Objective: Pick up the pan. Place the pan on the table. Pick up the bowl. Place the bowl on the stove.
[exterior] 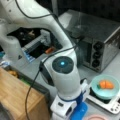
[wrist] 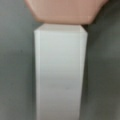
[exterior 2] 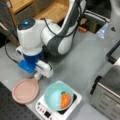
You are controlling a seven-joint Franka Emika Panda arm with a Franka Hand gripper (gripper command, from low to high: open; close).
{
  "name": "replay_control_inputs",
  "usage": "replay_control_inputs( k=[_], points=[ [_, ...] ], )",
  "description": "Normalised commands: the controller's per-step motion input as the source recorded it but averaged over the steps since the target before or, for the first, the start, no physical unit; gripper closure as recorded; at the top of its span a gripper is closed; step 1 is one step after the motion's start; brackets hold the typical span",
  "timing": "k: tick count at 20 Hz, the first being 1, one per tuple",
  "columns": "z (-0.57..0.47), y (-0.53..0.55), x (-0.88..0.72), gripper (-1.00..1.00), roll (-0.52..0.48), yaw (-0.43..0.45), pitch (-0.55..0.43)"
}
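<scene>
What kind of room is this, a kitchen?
Probably a mock kitchen on a lab table: a small stove carrying a teal bowl, a silver toaster oven, and a pan beside the robot arm.

The round, shallow pinkish-brown pan [exterior 2: 25, 90] lies flat on the broad light-grey counter [exterior 2: 75, 65], toward a front view's bottom left, empty, its short pale handle [exterior 2: 37, 76] pointing up and to the right. In the wrist view the handle [wrist: 60, 72] runs as a long white bar down the middle, joining the pan's pink rim [wrist: 65, 11] at the top. Just beside the pan sits the small square white stove with a black glass top [exterior 2: 75, 98]. The small light teal round bowl [exterior 2: 55, 96] rests upright on the stove, with something orange [exterior 2: 65, 100] inside. In both front views the bowl covers most of the burner [exterior: 104, 86].
</scene>
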Motion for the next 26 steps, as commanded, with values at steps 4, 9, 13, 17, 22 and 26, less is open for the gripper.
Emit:
replay_control_inputs(
  k=[4,9,13,17,22,26],
  points=[
    [0.21,0.1,-0.02,-1.0,-0.099,0.008,0.086],
    [0.24,0.13,0.08,-1.0,-0.099,0.016,0.11],
    [0.31,0.13,0.1,-1.0,-0.078,0.009,0.135],
    [0.34,0.14,0.08,-1.0,-0.061,-0.027,0.161],
    [0.35,0.15,0.04,-1.0,-0.028,-0.052,0.149],
    [0.34,0.17,-0.02,-1.0,-0.022,-0.073,0.14]
  ],
)
